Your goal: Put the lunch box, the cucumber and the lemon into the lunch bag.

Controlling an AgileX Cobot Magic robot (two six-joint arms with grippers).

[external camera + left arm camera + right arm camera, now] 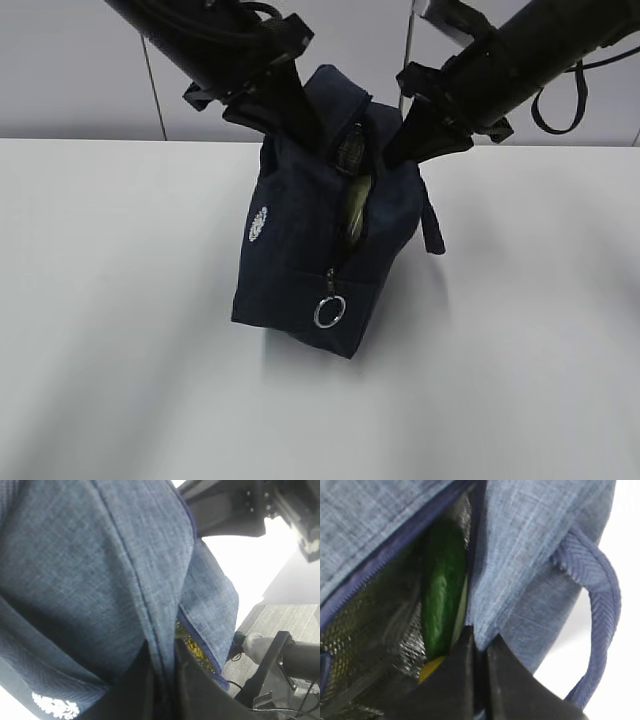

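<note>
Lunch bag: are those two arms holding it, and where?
Yes. Each tool, left and right, pinches the lunch bag fabric beside its open zipper.

My lunch bag (300,250) is dark navy woven fabric, bluer and heathered close up, with a small white printed emblem (258,224) on its side and a silver ring pull (329,312). Inside the bag I see silver foil lining (365,625), the glossy dark green cucumber (442,590) and a yellow patch below it.
</note>
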